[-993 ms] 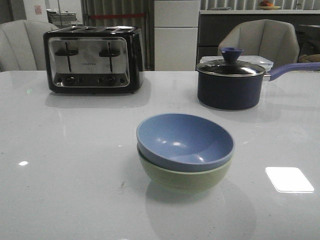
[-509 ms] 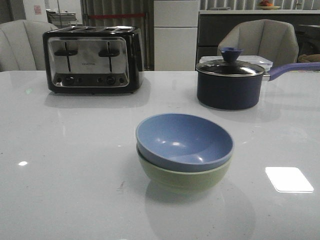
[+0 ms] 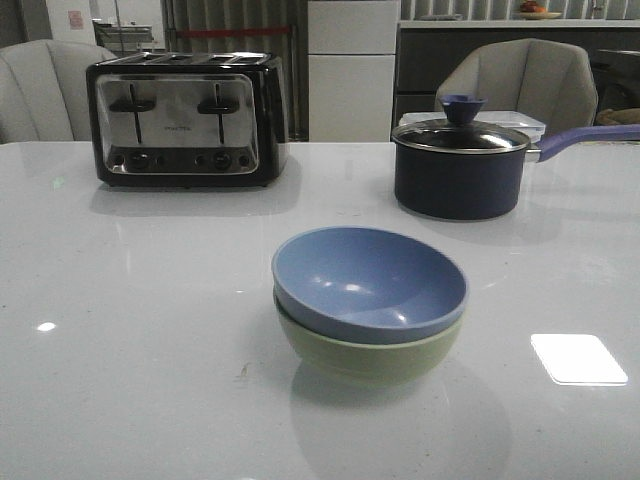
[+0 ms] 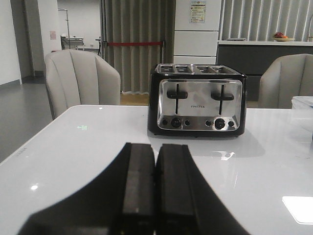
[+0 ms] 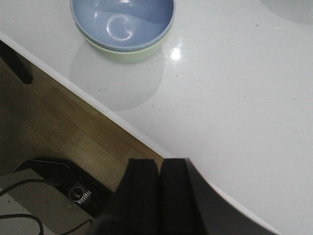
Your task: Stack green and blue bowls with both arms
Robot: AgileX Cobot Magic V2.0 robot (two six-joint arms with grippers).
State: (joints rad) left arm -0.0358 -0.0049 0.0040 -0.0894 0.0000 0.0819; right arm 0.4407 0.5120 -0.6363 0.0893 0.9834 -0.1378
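Dusty-blue matte bowl (image 3: 369,281) nests in sage-green bowl (image 3: 365,352) on white table (image 3: 130,340) — stacking looks finished; left gripper (image 4: 155,196) and right gripper (image 5: 159,196) closed, empty.

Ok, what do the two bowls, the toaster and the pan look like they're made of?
Blue bowl and green bowl: probably plastic or melamine, smooth with a soft sheen; the highlights are small and dull, not glassy.
Toaster: brushed or polished metal front that mirrors the room, set in a glossy black casing, likely plastic.
Pan: dark navy body, likely coated metal, matte; the lid looks like glass with a metal rim.
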